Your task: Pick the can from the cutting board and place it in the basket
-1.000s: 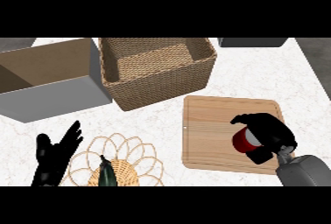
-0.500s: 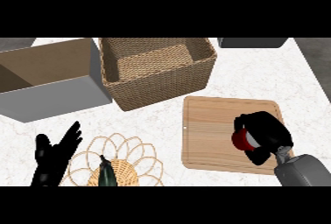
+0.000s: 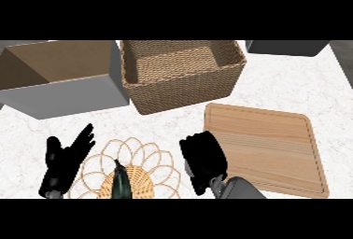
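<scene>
Resting at the near left, the left hand (image 3: 66,158) is spread open with its fingers up, just beside a round wire rack (image 3: 131,163) that carries a dark, slim object (image 3: 121,183) (too dark to name). Beyond them, at the far left, stands a grey box (image 3: 66,95) with a brown inside.

Right of the rack comes the right hand (image 3: 203,161), a black mass lying off the cutting board's left edge, over the white counter (image 3: 172,123). Its back faces the view, so I cannot tell whether it is closed round something. The can shows only as a sliver of its grey end at this hand's left edge: not on the visible face of the cutting board (image 3: 269,144), not in the bit of the basket's bottom that shows. My judgement is that the can sits mostly hidden inside this hand, on its way across, though nothing here proves it, and its long axis cannot be read either.

The relation that matters is hand to basket (image 3: 183,88). The woven basket stands almost straight beyond the right hand, on the far side, its open mouth up, and this hand is much the nearer of the two. The coming move should therefore be a lift up and away, over the near wall. A dark grey thing (image 3: 286,46) sits at the far right.
</scene>
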